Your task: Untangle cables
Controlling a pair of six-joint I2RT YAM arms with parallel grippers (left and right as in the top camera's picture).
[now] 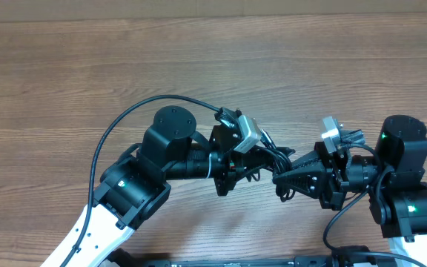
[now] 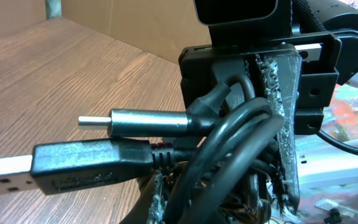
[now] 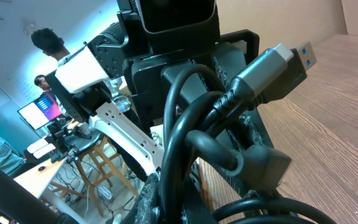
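Light, limp cables (image 2: 235, 134), clamped by closed left hand (image 1: 256, 159) and right hand (image 1: 282, 178), are best taken behind the stiff USB plug (image 2: 73, 165).

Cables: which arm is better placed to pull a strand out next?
Probably left: beside the left gripper, shut on the cables, two plug ends stick out free to draw away, while the right gripper, also shut, anchors the bundle.

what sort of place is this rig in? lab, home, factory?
Likely a robotics lab or shared workshop: wood-grain table, a person by a lit monitor, and a wooden stool among cluttered desks.
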